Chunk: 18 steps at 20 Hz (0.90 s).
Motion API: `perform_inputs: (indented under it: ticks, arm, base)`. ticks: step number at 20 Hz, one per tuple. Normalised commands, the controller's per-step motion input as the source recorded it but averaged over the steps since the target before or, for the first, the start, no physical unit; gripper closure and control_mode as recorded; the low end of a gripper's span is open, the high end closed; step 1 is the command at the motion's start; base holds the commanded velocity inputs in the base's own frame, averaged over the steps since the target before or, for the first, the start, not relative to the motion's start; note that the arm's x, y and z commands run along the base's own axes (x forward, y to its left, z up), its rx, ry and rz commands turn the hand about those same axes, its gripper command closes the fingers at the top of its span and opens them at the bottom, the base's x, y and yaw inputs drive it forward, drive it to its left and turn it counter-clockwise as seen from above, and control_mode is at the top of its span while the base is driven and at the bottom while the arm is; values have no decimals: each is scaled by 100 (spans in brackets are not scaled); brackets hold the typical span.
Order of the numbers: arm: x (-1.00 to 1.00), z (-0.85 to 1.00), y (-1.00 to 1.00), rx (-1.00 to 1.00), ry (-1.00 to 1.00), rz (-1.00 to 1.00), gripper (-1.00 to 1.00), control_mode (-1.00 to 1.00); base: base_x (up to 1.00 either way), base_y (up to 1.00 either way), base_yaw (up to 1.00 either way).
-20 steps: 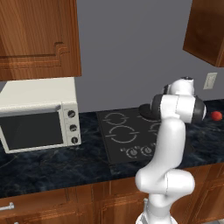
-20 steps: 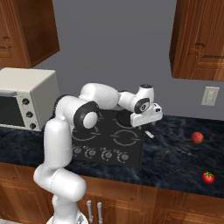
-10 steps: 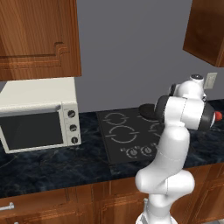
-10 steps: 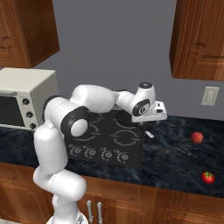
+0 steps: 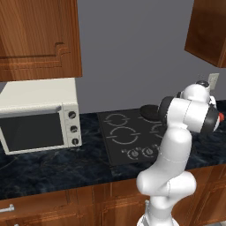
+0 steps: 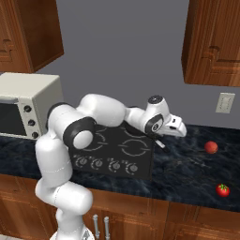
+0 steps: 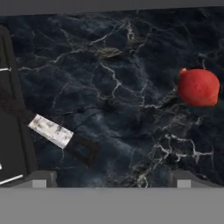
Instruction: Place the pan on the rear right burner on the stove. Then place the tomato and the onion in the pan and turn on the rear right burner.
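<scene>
Pan: the small black pan (image 5: 151, 111) sits at the far right of the stove (image 6: 119, 150), over the rear right ring, largely screened by the arm; its pale-and-dark handle (image 7: 61, 138) juts right onto the tabletop (image 6: 187, 164).
Gripper: the gripper (image 7: 111, 181) hovers over the dark marble just right of the stove, jaws spread wide and empty.
Onion: a reddish round piece (image 7: 199, 86) lies on the tabletop further right, well apart from the pan; it is probably the onion, though the rendering makes that hard to confirm.
Tomato: the red tomato (image 6: 223, 190) with a green top rests near the front edge, on the far right.
Handling, onion: likely firm, light and smooth-skinned, apt to roll; a grip across its widest middle, jaws level with the tabletop, looks safest.
Handling, tomato: likely softer and easily bruised; a gentle squeeze across its sides, below the stem, should do.
Handling, pan: rigid and probably the heaviest item; best taken by the handle or the rim.
Writing: no brand, label or readable text is visible on the microwave (image 5: 37, 115), the stove or its knobs (image 6: 108, 165).
</scene>
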Motion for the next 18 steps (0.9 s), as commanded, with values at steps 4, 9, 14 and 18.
perform_inputs:
  ticks: [4,9,14,18]
  arm:
    - [0,2,-49,0,-8,-25,-100,-100]
    - [0,1,-58,0,0,-16,-100,-100]
    - [0,5,-60,1,0,-8,-100,-100]
    - [0,7,-52,6,0,-3,-100,-100]
  base:
    - [0,0,0]
    - [0,0,0]
    - [0,0,0]
    - [0,0,0]
